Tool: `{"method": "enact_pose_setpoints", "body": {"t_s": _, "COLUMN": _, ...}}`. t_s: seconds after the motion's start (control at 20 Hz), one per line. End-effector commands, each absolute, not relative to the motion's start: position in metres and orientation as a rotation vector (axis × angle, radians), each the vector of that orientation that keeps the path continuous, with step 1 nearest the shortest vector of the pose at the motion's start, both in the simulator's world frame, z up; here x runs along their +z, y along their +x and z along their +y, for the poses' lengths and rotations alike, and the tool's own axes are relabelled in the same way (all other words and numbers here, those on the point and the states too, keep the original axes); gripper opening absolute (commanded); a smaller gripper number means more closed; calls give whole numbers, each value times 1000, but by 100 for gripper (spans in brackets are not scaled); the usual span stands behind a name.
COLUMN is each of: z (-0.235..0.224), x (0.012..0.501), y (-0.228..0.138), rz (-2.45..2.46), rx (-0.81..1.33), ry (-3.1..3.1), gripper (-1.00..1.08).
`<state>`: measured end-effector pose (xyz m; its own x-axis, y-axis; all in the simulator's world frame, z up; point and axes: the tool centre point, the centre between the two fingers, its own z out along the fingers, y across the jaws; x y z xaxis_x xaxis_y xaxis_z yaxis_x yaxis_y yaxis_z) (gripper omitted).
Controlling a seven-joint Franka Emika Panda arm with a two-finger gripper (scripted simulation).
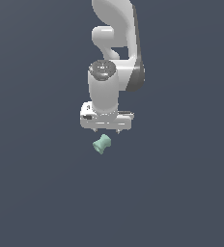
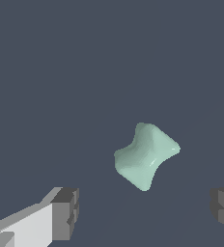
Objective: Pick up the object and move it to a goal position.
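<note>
The object (image 1: 102,144) is a small mint-green spool with flared ends, lying tilted on the dark grey floor. It also shows in the wrist view (image 2: 146,155). My white gripper (image 1: 106,130) hangs just above and behind it, pointing down. Its jaws stand wide open and empty. In the wrist view my gripper (image 2: 145,212) shows two dark fingertips (image 2: 65,212) far apart, with the spool between their line and farther out, touching neither.
The plain dark grey floor (image 1: 181,193) fills both views. My white arm (image 1: 115,53) rises behind the gripper toward the top of the exterior view. No goal marker shows.
</note>
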<state>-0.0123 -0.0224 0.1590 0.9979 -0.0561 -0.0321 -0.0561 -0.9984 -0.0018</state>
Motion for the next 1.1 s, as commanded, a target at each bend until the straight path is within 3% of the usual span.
{"method": "enact_pose_setpoints", "body": {"t_s": 0.0, "z": -22, "x": 159, "y": -12, "rz": 88, "rx": 50, "ry": -3137, "gripper": 100}}
{"method": "enact_pose_setpoints", "body": {"t_s": 1.05, "z": -24, "x": 168, "y": -2, "rz": 154, "rx": -9, "ry": -3118, "gripper": 100}}
